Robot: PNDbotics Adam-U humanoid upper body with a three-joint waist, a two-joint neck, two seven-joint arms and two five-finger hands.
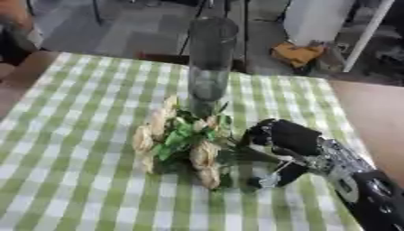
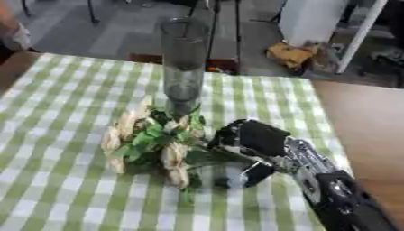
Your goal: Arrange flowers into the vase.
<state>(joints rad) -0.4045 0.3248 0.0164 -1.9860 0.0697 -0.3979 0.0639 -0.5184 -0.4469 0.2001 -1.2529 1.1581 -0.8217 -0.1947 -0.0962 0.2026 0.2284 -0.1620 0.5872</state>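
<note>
A tall clear glass vase point(image 1: 210, 67) stands upright at the far middle of the green checked tablecloth point(image 1: 71, 171). Just in front of its base is a bunch of cream flowers point(image 1: 181, 142) with green leaves, the blooms pointing left and the stems point(image 2: 207, 157) pointing right. My right hand point(image 1: 286, 137) comes in from the lower right. Its fingers curl over the stem end from above and its thumb point(image 1: 277, 177) sits below, but the hand is still open around the stems. The bunch is low down at the cloth; I cannot tell whether it touches. The left hand shows in no view.
The bare wooden table top point(image 1: 378, 117) extends past the cloth on the right. Beyond the far edge are grey floor, an orange bundle point(image 1: 296, 53) and a white cabinet point(image 2: 312, 20).
</note>
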